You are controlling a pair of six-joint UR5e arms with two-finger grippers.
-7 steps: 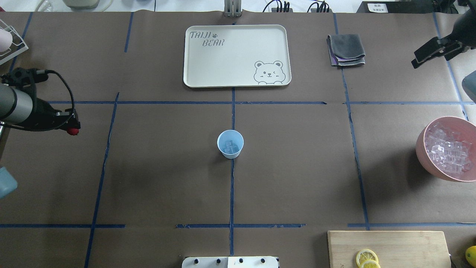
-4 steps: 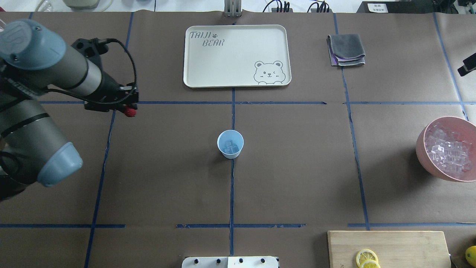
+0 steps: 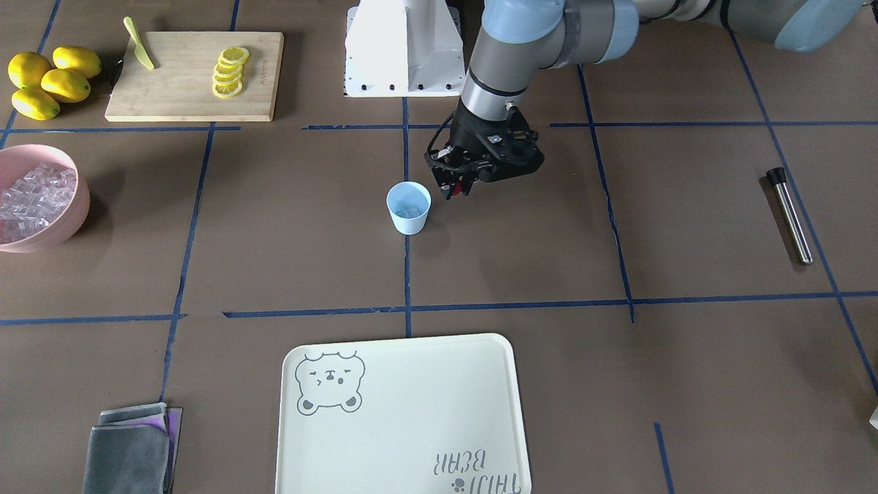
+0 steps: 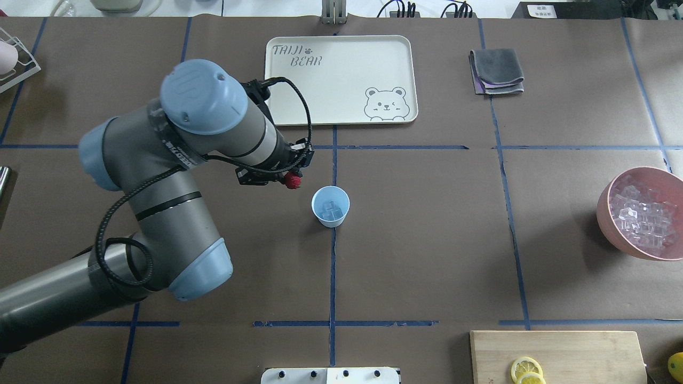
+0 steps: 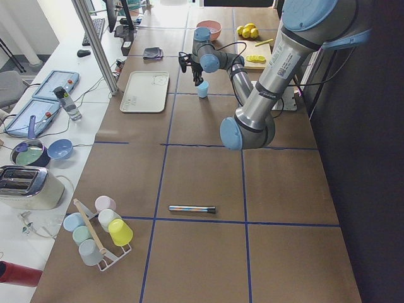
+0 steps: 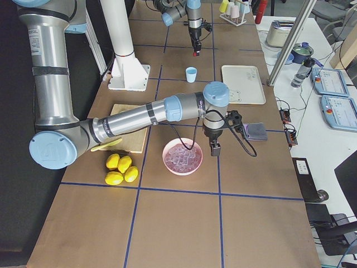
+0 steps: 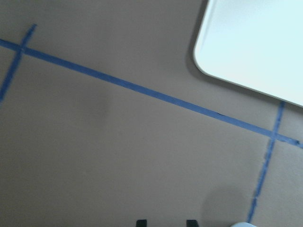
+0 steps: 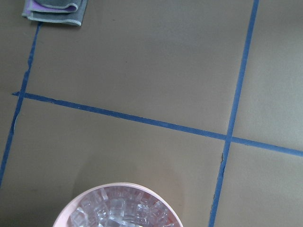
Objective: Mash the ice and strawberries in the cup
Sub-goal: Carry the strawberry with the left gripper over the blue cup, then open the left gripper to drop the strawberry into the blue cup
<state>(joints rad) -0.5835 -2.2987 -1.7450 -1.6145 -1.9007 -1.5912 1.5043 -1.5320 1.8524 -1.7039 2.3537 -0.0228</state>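
the cup [image 4: 330, 206] sits upright at the very middle of the counter, well away from every edge: small, pale blue, tapered, no handle. a few clear glassy cubes of ice [image 4: 332, 210] lie in its bottom. the left gripper [image 4: 291, 180] hangs just beside the cup, on the side toward the counter's left edge and a touch toward the far edge, fingers pinched onto the strawberry [image 4: 292, 182], a small bright red berry that pokes out below the fingertips. it is above the counter and apart from the rim, not over the mouth.

the overhead view gives the red berry plainly; from the front only a speck of red shows between the dark fingers. the front view also shows a metal rod [image 3: 789, 216] lying toward the left edge. the left wrist view catches only paper, blue tape, a corner of the white tray [image 7: 251, 42] and a sliver of the cup's rim.

the right gripper [image 6: 215, 148] appears only in the right-end view, beside the pink bowl [image 4: 602, 208] of ice at the right edge; whether its fingers are parted, i cannot tell.
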